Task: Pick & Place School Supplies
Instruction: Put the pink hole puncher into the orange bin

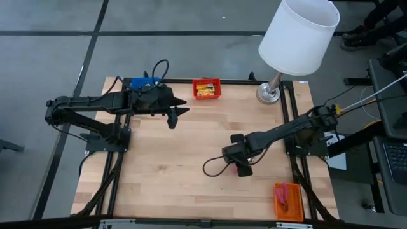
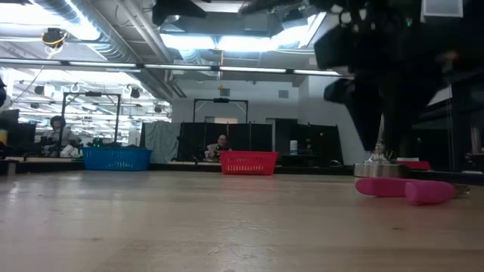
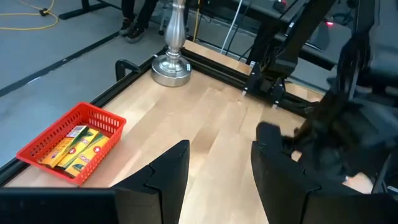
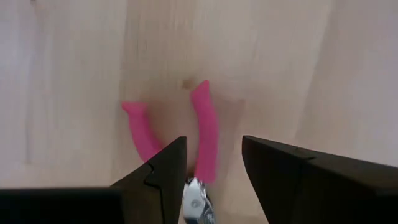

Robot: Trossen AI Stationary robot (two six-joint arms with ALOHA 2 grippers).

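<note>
- pink-handled pliers (image 4: 205,140) lie flat on the bench (image 1: 165,165), on its right half, directly under the right claw (image 1: 240,166).
- in the right wrist view the two pink handles run away from the claw, spread a little like a v, and the metal head sits close to the fingers (image 4: 163,168), near the gap between them.
- the right claw is partly open and is still above the pliers, around neither handle. i cannot see firm contact, so i judge that nothing is held yet.
- long axis of the tool goes along the claw's looking direction, so the fingers stand across the handle, which seems good for a pinch.
- right arm is clearly the nearer one. the left claw (image 1: 173,114) hangs above the far left part of the bench, well apart from the pliers, partly open and holding nothing.
- count: one pair of pliers on the bench; one red tray (image 1: 207,89) at the far edge with yellow packets (image 3: 76,147) inside, about three as far as i can tell; one orange tray (image 1: 289,201) at the near right corner with something pinkish in it, too small to name; one blue tray (image 2: 116,158) behind the left arm.
- one lamp (image 1: 297,38) stands at the far right corner.
</note>
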